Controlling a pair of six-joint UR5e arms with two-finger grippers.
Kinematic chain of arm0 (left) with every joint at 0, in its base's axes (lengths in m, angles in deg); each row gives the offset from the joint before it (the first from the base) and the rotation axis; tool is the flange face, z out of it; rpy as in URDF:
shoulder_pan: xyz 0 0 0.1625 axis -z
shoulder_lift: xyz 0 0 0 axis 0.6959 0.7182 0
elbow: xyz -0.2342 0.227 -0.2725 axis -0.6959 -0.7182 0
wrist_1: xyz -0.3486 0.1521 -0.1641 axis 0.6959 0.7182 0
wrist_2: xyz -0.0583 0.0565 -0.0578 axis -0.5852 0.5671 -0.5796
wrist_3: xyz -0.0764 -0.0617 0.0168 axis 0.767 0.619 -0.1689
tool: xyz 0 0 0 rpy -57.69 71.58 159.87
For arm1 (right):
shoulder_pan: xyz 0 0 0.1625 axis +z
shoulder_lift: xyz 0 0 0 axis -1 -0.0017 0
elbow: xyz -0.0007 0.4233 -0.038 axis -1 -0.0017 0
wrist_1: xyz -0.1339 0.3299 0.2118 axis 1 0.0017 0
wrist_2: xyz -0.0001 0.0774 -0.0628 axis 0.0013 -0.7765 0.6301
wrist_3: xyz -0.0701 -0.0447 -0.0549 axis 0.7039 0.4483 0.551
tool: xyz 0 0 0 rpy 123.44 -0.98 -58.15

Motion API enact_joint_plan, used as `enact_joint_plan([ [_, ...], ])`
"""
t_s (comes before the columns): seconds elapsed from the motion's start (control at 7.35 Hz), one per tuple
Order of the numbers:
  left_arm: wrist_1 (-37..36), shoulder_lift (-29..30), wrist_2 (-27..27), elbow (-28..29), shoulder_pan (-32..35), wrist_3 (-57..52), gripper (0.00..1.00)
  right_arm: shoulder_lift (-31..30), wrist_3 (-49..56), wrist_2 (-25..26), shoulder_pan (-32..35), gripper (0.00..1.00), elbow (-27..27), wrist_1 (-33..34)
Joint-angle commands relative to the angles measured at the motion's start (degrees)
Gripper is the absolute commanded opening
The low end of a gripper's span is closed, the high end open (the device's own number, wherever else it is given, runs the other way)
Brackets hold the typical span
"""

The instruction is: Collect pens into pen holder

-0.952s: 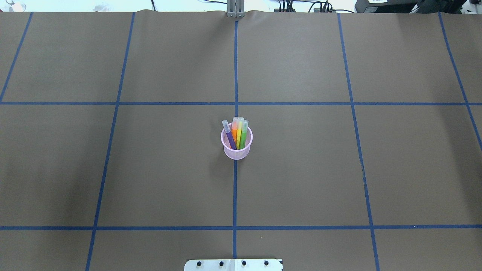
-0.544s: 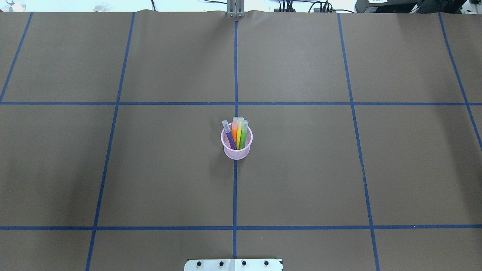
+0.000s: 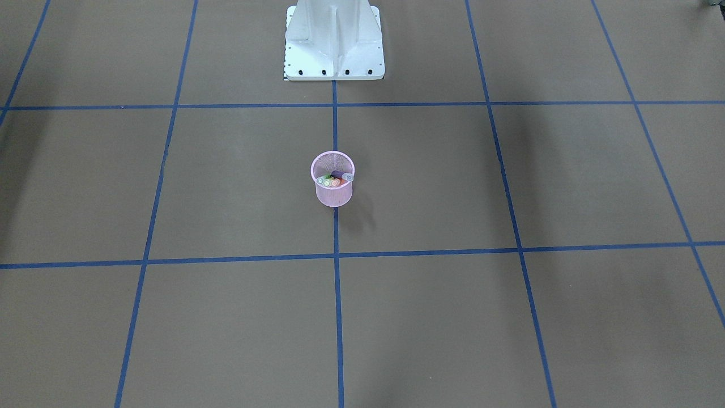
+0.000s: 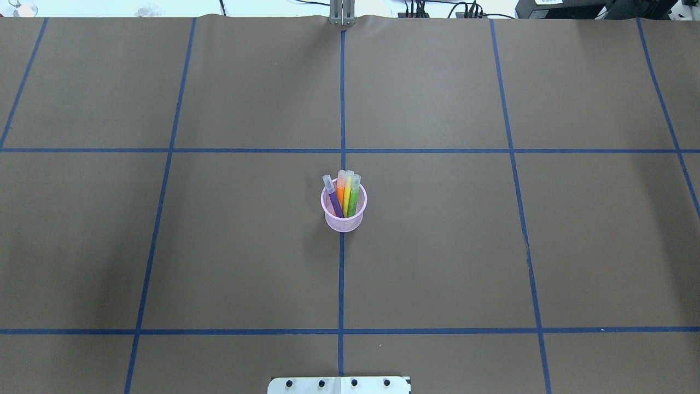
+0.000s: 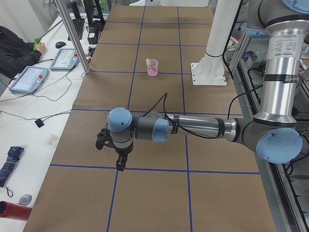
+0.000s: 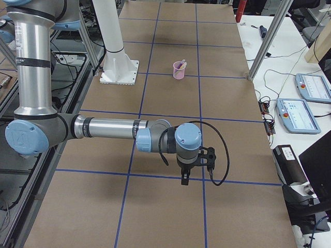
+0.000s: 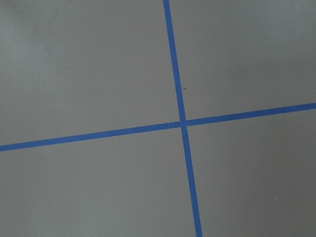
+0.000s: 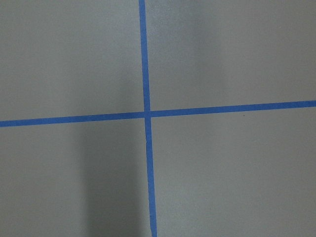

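Observation:
The pink mesh pen holder stands upright at the table's middle, on the centre tape line. The purple pen, orange pen, yellow pen and green pen stand inside it, caps up. The holder also shows in the front view and both side views. My left gripper hangs over the table's left end, far from the holder. My right gripper hangs over the right end. I cannot tell whether either is open or shut.
The white robot base stands at the table's near edge. Blue tape lines grid the brown paper. Side benches hold tablets and cables. An operator sits beyond the far edge.

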Motion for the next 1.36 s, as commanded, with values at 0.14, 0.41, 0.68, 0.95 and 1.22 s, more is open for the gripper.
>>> enact_joint_plan([
  [0.14,0.0,0.0,0.0,-0.1,0.0,-0.1,1.00,-0.4,0.0,-0.7,0.0,1.00,0.1,0.0],
  [0.41,0.1,-0.2,0.0,0.3,0.0,-0.1,1.00,-0.3,0.0,-0.6,0.0,1.00,0.1,-0.1],
  [0.68,0.3,-1.5,-0.1,-0.1,0.2,-0.2,1.00,-0.3,0.0,-0.6,0.0,1.00,0.1,0.0],
  [0.95,0.3,-1.6,-0.1,0.0,0.2,-0.2,1.00,-0.2,0.0,-0.6,0.0,1.00,0.1,-0.1],
  [1.22,0.2,-1.6,-0.1,0.0,0.2,-0.1,1.00,-0.2,0.0,-0.6,0.0,1.00,0.1,-0.1],
])
